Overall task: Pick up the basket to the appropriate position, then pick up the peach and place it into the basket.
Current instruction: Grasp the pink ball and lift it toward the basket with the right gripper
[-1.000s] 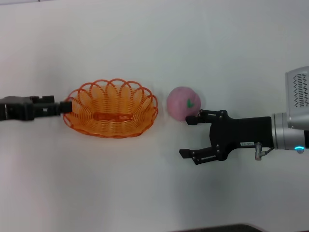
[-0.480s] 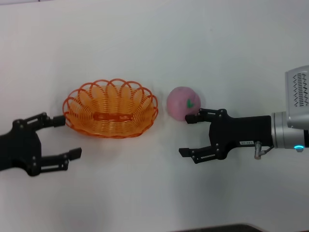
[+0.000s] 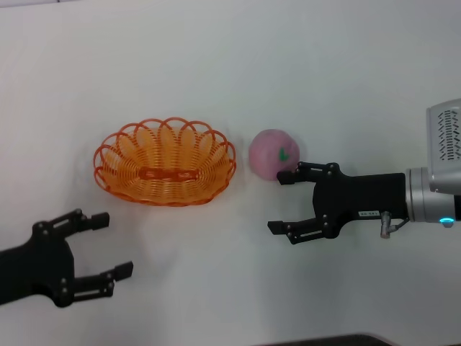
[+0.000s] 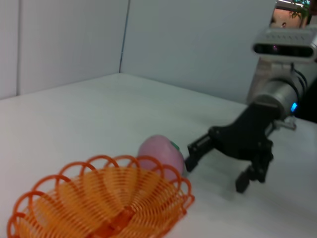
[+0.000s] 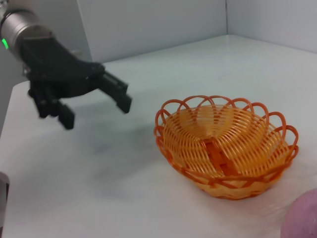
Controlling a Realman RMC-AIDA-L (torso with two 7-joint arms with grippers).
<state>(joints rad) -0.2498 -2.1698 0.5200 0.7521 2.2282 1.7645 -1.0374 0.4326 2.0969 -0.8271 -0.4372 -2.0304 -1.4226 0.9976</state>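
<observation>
The orange wire basket [image 3: 165,161] stands empty on the white table, left of centre; it also shows in the left wrist view [image 4: 101,203] and the right wrist view [image 5: 227,145]. The pink peach [image 3: 274,153] with a green leaf mark lies just right of it, also in the left wrist view [image 4: 159,154] and at the corner of the right wrist view [image 5: 302,218]. My right gripper [image 3: 282,203] is open, its far finger touching or almost touching the peach's right side. My left gripper [image 3: 112,244] is open and empty, near the front left, apart from the basket.
The white table [image 3: 230,65] stretches wide behind the basket and peach. A dark edge [image 3: 324,340] runs along the front. White walls [image 4: 198,39] stand behind the table.
My left gripper has let go of the basket's left rim, opened, and drawn back toward the front left. The basket, peach and right gripper have stayed put.
</observation>
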